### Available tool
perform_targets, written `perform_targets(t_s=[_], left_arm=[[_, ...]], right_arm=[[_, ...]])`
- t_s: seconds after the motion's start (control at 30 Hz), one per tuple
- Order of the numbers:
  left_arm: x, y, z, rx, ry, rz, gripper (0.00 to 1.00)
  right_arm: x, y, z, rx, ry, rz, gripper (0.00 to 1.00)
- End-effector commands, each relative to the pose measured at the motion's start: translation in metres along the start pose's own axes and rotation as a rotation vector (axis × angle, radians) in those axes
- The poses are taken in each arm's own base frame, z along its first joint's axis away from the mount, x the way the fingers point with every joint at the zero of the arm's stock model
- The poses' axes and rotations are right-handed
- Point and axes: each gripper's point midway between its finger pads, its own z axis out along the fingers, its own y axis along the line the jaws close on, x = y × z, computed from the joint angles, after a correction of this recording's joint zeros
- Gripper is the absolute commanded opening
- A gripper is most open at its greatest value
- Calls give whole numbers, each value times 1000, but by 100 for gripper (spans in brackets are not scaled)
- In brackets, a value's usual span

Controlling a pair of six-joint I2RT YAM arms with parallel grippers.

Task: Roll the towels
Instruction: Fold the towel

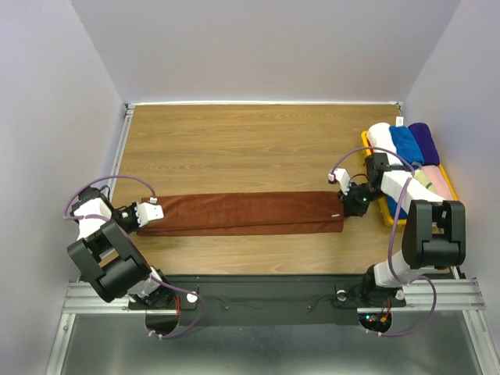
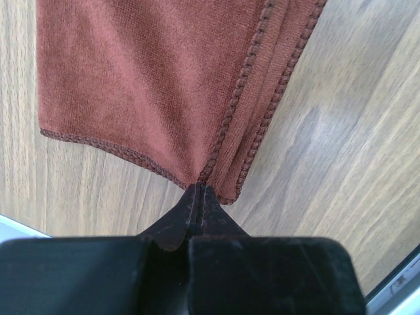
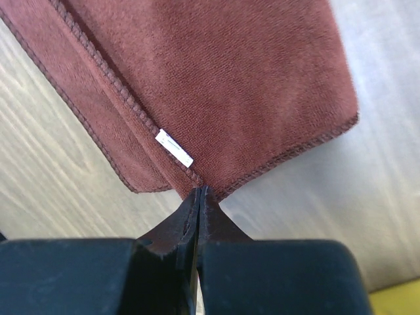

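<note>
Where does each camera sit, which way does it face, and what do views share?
Top external: above, behind the bases, looking down on the table; both arms show, left claw and right claw holding the brown towel.
Left wrist: on the left arm, facing past its shut claw at the towel's hem.
Right wrist: on the right arm, facing past its shut claw at a white tag.
Shared: all three show that towel.

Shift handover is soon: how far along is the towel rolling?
Done: the rust-brown towel lies folded into a long flat strip on the table. In hand: the left gripper and right gripper each pinch one end of it. Left: no roll has started on it. Once rolled, it presumably joins the rolled towels in the yellow tray.
</note>
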Motion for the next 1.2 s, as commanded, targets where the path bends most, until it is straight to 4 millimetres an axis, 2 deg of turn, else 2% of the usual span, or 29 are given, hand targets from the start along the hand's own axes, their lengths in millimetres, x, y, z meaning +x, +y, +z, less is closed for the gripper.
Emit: perform_targets(t_s=[0.0,0.27,0.37,0.47,0.63,0.73,0.93,1.0,1.17], left_arm=[[4,3,1,-4,11,63,0],[-6,13,-9,-24,-27,48,0],[-15,23,-18,-39,-56,46,0],[-24,33,-32,-40,-81,38,0],[-25,36,-45,-51,-71,60,0],[-20,34,-45,-49,-55,57,0],[-8,25,-29,-33,-38,52,0],[-3,23,-22,-36,-32,51,0],[5,19,-14,-22,-8,28,0]], right_arm=[[7,2,1,-11,10,-10,1],[-15,-7,-16,24,-37,-13,1],[-25,-10,-26,40,-55,-23,0],[-32,-4,-37,36,-72,-24,1],[-31,0,-50,70,-58,-47,0],[-24,5,-48,64,-40,-60,1],[-4,25,-27,-29,-15,-37,1],[3,26,-19,-52,1,-21,1],[4,20,-8,-71,2,10,1]])
